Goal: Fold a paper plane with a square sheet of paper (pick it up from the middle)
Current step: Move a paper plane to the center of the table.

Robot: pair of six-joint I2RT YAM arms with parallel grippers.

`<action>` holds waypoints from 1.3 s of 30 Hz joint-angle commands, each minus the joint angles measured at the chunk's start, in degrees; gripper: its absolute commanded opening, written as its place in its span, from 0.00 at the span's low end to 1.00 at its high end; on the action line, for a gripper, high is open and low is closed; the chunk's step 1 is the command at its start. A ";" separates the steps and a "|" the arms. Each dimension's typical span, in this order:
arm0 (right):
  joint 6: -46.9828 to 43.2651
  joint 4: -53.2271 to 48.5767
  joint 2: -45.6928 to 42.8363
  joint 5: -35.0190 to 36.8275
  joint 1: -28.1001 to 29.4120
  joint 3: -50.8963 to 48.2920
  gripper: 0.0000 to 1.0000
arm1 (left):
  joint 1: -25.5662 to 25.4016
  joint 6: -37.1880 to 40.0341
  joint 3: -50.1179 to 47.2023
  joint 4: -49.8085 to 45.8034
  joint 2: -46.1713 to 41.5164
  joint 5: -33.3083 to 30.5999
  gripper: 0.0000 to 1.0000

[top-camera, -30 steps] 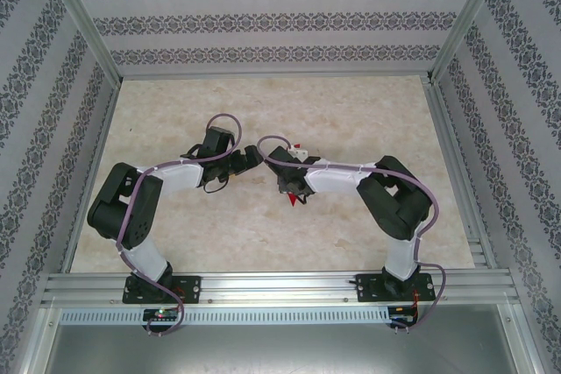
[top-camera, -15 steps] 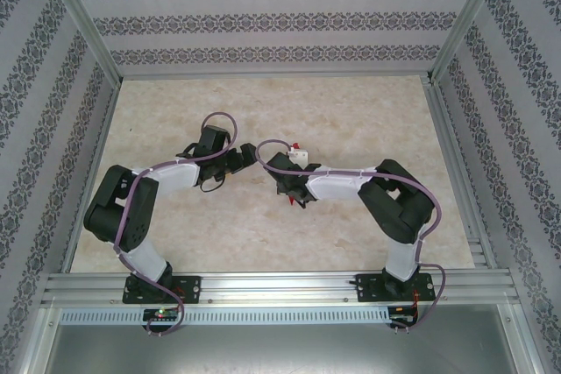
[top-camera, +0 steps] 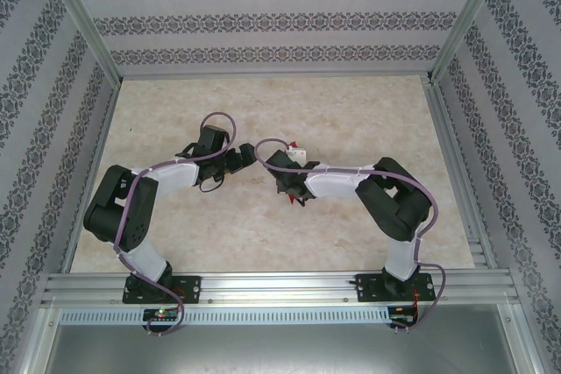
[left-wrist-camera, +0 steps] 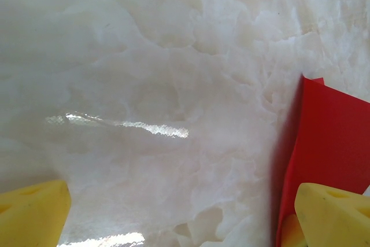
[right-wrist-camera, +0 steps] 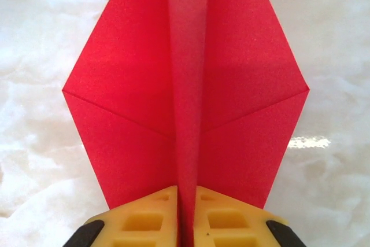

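Paper plane (right-wrist-camera: 133, 96) nose: cut off by the frame's top edge, opposite the right gripper (right-wrist-camera: 186, 217).
Centre fold: its end is hidden inside the right gripper.
Overhead: mostly covered beneath the right gripper.

At the middle of the table (top-camera: 351, 111) the plane (right-wrist-camera: 185, 85) has its ridge between the fingers of the right gripper (right-wrist-camera: 186, 212), with the left gripper (left-wrist-camera: 182, 206) just to its left.

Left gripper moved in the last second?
Yes, slightly: the left gripper shifted left, toward the table's left rail.
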 commanded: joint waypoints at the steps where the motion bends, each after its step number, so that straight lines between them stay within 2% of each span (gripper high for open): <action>1: 0.26 -0.54 2.04 -1.70 -0.57 0.60 0.08 | 1.03 2.00 -0.65 -1.71 -1.48 -0.36 1.00; 10: -5.67 -2.70 0.35 -0.50 -3.72 7.59 0.08 | 2.94 3.85 -0.04 -6.74 -5.26 -4.10 1.00; 15: -10.38 -3.59 5.44 -4.03 -7.21 13.61 0.08 | 3.70 4.88 -0.53 -9.84 -8.44 -7.32 1.00; 21: -13.99 -3.66 9.50 -7.14 -9.85 18.28 0.09 | 3.85 5.04 -0.57 -10.62 -8.98 -7.45 1.00; 31: -13.26 -3.98 14.66 -8.78 -10.57 18.69 0.13 | 3.85 5.00 0.18 -11.14 -8.82 -7.36 1.00; 37: -12.38 -8.28 12.37 -7.60 -10.50 21.02 0.22 | 3.85 5.78 1.95 -12.91 -9.06 -8.28 1.00; 39: -12.11 -9.52 9.48 -7.09 -10.50 21.89 0.30 | 3.92 6.31 3.21 -14.49 -9.61 -9.41 1.00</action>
